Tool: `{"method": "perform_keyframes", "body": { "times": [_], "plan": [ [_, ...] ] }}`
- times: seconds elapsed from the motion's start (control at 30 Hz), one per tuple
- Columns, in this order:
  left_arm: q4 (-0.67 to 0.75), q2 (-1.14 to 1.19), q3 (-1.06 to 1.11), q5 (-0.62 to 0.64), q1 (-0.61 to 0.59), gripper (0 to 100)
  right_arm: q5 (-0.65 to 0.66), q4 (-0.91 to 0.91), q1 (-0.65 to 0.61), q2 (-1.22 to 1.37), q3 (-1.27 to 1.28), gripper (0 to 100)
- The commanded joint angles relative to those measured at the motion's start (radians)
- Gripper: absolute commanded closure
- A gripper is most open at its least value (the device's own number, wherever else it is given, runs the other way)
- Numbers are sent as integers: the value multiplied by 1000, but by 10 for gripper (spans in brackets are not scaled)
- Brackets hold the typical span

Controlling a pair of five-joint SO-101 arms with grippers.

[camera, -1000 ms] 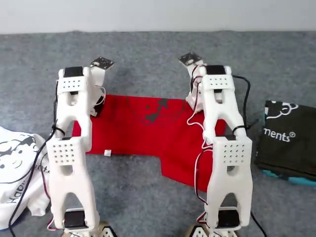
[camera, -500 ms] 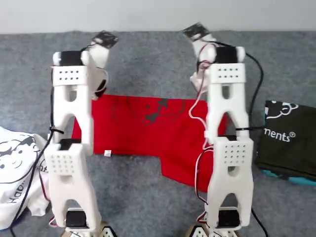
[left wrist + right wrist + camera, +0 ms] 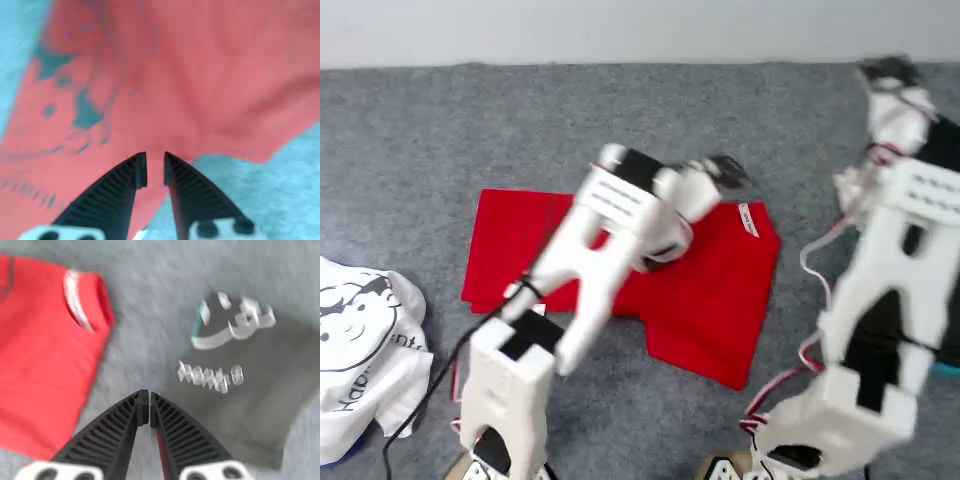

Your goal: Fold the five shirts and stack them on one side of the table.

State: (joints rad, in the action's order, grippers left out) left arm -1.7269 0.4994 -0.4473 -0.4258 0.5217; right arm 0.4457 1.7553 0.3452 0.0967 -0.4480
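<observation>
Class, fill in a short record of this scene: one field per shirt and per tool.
red shirt: mid-table, partly folded, neck label showing
left tool: over the red shirt, fingers slightly apart
right tool: shut, over the table between red shirt and dark shirt
dark shirt: folded, printed side up
white shirt: crumpled, beside the left arm

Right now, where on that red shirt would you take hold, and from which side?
Probably the flap that juts from the near edge of the red shirt, on the robot's right. Its corner lies flat and uncovered on the grey table, so coming down on it from the near side looks easiest.
</observation>
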Motion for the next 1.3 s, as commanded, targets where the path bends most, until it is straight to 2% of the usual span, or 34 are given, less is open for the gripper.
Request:
{"method": "perform_keyframes", "body": {
  "times": [0.0, 0.23, 0.4, 0.73, 0.9, 1.1, 1.27],
  "plan": [
    [-25, -69, 21, -3, 130, 881, 63, 39, 124, -163, 129, 980],
    [-25, -68, 77, -5, 275, 784, 158, 38, 309, -260, 252, 980],
    [20, -68, 171, -5, 339, 772, 172, 38, 395, -268, 253, 980],
    [265, -64, 372, 20, 354, 773, 172, 39, 461, -271, 253, 980],
    [316, 38, 372, 54, 351, 776, 172, 41, 469, -305, 253, 980],
    [285, 112, 285, 68, 354, 859, 172, 39, 461, -380, 253, 980],
    [279, 133, 252, 64, 356, 987, 172, 39, 467, -395, 255, 980]
  ]
}}
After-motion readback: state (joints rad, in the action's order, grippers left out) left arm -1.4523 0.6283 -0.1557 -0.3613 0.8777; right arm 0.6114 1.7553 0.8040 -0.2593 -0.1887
